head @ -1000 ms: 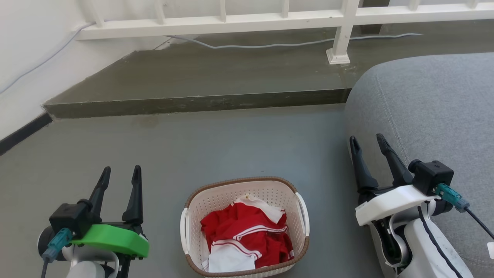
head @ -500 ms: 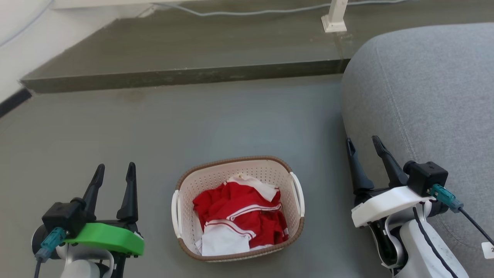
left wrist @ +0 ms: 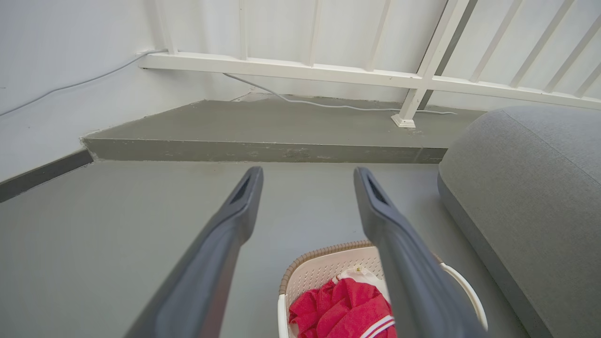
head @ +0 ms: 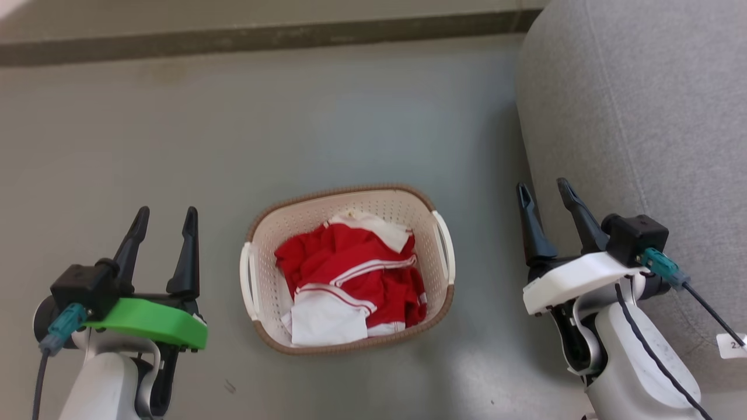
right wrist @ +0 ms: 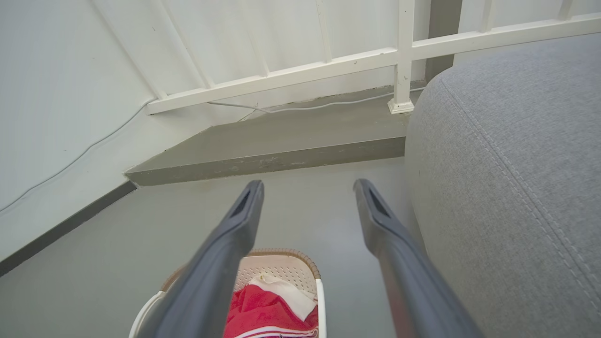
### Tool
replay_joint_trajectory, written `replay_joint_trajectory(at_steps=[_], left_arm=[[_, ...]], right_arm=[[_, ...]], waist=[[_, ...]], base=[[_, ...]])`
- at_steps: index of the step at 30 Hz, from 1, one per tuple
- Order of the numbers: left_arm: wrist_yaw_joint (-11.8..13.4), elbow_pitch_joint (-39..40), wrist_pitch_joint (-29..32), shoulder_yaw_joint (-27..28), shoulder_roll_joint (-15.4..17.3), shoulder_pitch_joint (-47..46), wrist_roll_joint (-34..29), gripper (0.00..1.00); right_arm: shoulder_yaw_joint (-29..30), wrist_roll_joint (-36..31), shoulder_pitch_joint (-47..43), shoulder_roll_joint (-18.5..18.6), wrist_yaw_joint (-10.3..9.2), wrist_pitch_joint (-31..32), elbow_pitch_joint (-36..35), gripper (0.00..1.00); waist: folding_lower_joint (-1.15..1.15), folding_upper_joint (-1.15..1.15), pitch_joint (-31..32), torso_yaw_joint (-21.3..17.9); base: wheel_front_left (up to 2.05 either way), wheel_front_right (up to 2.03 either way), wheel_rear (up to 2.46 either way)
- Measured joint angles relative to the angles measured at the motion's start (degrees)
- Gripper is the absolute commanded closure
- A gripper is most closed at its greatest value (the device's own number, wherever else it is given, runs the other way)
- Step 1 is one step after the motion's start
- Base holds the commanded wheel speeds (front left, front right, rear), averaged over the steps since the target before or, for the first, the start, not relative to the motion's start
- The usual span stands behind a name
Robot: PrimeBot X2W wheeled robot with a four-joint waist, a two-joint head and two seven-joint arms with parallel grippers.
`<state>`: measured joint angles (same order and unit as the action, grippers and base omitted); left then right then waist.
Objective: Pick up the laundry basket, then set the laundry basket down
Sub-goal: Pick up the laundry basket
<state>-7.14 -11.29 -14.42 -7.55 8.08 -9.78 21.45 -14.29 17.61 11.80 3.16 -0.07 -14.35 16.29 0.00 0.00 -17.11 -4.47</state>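
Perforated matt plastic laundry basket [head: 265,283] holds red cloth [head: 350,262] on smooth floor [head: 175,146].

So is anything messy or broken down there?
Nothing stands out. The laundry basket sits upright on the floor. The red and white clothes are crumpled but all inside it, none spilled. The left gripper and right gripper are open on either side, not touching it.

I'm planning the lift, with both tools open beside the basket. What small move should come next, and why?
Probably lower both arms inward toward the handles: the left tool and right tool are open, flanking the laundry basket without touching it, and it sits on the floor.
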Motion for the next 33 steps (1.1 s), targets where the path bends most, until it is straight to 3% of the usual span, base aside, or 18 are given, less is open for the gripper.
replay_joint_trajectory(at_steps=[7,13,33], left_arm=[[0.0,-3.98,0.0,-2.29,1.81,-2.99,2.54,0.0],[0.0,-7.84,0.0,-5.14,3.94,-6.11,3.2,0.0],[0.0,-20.13,2.37,-13.06,7.1,-19.74,10.04,0.0]], right_arm=[[-0.89,0.27,2.67,-0.03,-0.49,-0.01,3.86,0.0],[-3.31,4.25,5.36,-0.04,-0.52,-0.07,7.56,0.0],[-11.25,10.73,20.68,0.2,-1.1,0.15,21.82,0.0]], waist=[[0.0,0.0,-5.02,-0.34],[0.0,0.0,-9.16,-0.68],[0.01,0.0,-22.97,-0.36]], base=[[0.0,0.0,0.0],[0.0,0.0,0.0],[0.0,0.0,0.0]])
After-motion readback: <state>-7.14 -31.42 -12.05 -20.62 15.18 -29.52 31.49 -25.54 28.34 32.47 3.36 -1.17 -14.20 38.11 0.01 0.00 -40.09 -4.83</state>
